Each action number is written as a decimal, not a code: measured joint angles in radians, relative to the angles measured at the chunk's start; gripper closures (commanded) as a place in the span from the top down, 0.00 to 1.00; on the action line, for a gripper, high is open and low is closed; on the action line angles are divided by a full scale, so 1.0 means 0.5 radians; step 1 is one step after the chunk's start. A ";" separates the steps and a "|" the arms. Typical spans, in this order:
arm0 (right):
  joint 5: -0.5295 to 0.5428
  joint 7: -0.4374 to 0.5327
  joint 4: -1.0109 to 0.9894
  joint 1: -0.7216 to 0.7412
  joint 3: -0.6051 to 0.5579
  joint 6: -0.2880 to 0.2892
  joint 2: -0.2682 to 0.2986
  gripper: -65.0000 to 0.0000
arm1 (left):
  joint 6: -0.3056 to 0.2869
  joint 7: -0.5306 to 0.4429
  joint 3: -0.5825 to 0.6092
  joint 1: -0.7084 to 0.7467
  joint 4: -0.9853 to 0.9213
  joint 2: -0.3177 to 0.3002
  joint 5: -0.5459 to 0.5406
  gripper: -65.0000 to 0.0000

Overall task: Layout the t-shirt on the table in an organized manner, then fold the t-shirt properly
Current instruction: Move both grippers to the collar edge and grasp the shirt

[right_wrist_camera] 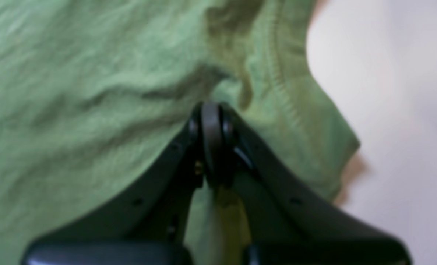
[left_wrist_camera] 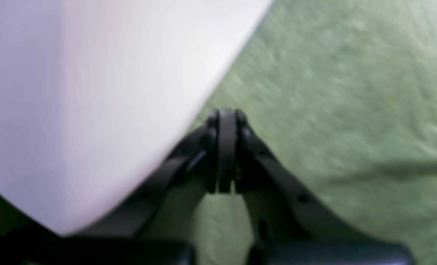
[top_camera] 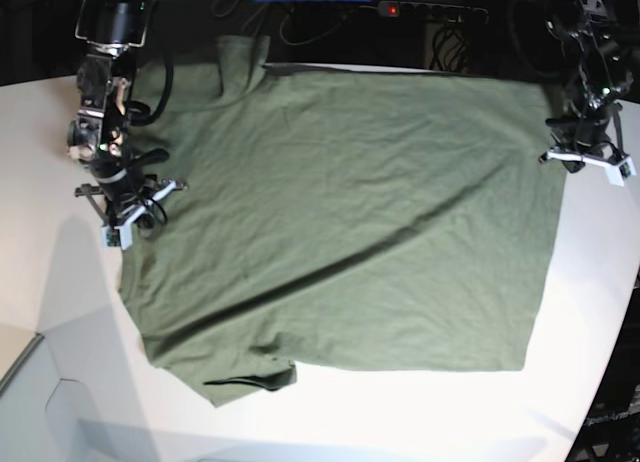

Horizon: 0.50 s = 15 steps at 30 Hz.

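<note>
Item one: plain olive-green short-sleeved cotton t-shirt, lying spread across the middle of the large smooth white tabletop. From the base view I see the body mostly flat, with a long diagonal crease running from about 8 o'clock toward 2 o'clock. A sleeve lies curled under at 7 o'clock, and part of the garment at 11 o'clock runs up over the tabletop's far edge. Layout is, in my judgement, close to done but not tidy; folding has not begun.

Item two: left gripper, at 3 o'clock in the base view, over the shirt's straight edge. Jaws pressed fully together; the wrist view is blurred, and I see no cloth caught between them.

Item three: right gripper, at 9 o'clock in the base view, over the shirt near a stitched hem. Jaws likewise shut tight. Wrinkles bunch toward the tips, but I cannot tell whether any fabric is pinched.

Handling notes: the cloth reads as light, soft and limp, with no stiffness. I expect it to drape, drag and wrinkle when pulled, and to slide readily on the smooth top. Not fragile. Best holds, I judge, are the doubled stitched hems and sleeve edges, taken at two well-separated points so that the cloth lifts evenly.
</note>
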 measured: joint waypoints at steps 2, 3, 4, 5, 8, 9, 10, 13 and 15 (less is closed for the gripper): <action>-0.003 -0.034 -0.013 0.033 0.000 0.002 0.028 0.00 | 0.001 0.002 -0.001 0.009 0.000 0.002 -0.006 0.00; -0.005 -0.053 -0.004 0.037 0.001 0.001 0.035 0.00 | 0.002 0.002 -0.001 0.009 0.000 0.002 -0.007 0.00; -0.027 -0.083 0.030 0.034 0.002 0.000 0.034 0.00 | 0.002 0.001 -0.001 0.008 0.001 0.001 -0.008 0.00; -0.047 -0.130 0.084 0.014 0.002 -0.005 0.032 0.00 | 0.001 0.000 -0.001 0.004 0.005 0.002 -0.008 0.00; -0.064 -0.189 0.311 -0.101 0.002 -0.018 0.021 0.00 | 0.000 -0.005 0.000 0.034 0.015 0.008 -0.015 0.00; -0.077 -0.198 0.389 -0.134 0.002 -0.024 0.015 0.00 | -0.002 0.002 0.002 0.046 0.024 0.011 -0.014 0.00; -0.076 -0.214 0.474 -0.157 0.004 -0.029 0.011 0.00 | 0.002 0.005 0.002 0.053 0.032 0.014 -0.015 0.01; -0.066 -0.172 0.705 -0.181 0.007 -0.029 -0.040 0.00 | 0.002 0.003 0.009 0.060 0.069 0.014 -0.015 0.01; -0.053 -0.166 0.817 -0.218 0.000 -0.029 -0.068 0.00 | 0.001 0.002 0.011 0.083 0.140 0.016 -0.021 0.01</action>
